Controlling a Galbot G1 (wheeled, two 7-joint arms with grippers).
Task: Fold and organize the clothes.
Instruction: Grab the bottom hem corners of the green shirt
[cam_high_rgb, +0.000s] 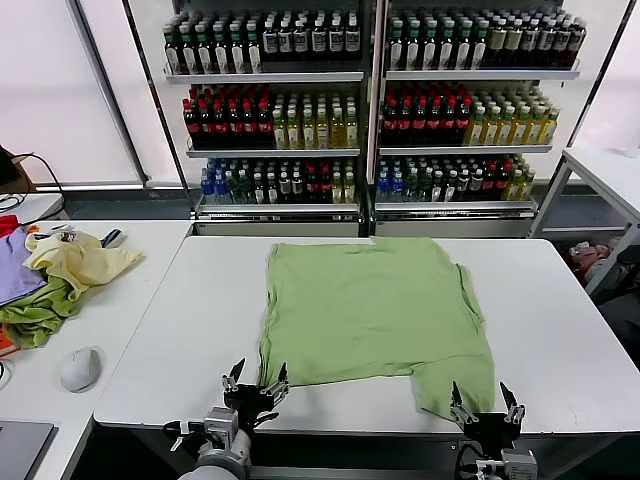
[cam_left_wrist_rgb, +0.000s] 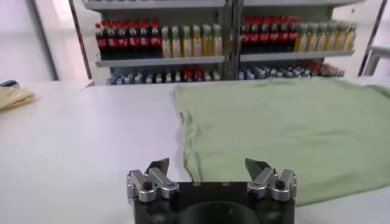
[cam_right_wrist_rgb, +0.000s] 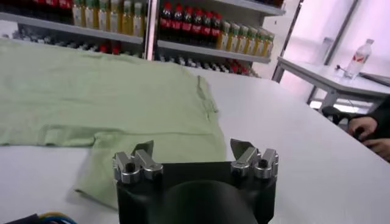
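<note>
The light sage-green shirt (cam_high_rgb: 372, 310) lies spread flat on the white table (cam_high_rgb: 180, 330), plain side up; its collar and print are hidden. One sleeve (cam_high_rgb: 455, 385) reaches toward the front edge at the right. My left gripper (cam_high_rgb: 256, 383) is open and empty at the front edge, just short of the shirt's near left corner (cam_left_wrist_rgb: 195, 176). My right gripper (cam_high_rgb: 486, 403) is open and empty at the front edge, over the end of that sleeve (cam_right_wrist_rgb: 152, 152). The shirt fills the right of the left wrist view (cam_left_wrist_rgb: 286, 128).
A side table at the left holds a pale yellow garment (cam_high_rgb: 80, 258), an olive-green one (cam_high_rgb: 35, 312), a purple one (cam_high_rgb: 15, 262) and a computer mouse (cam_high_rgb: 80, 368). Shelves of bottles (cam_high_rgb: 370, 100) stand behind. Another table (cam_high_rgb: 605, 165) stands at the far right.
</note>
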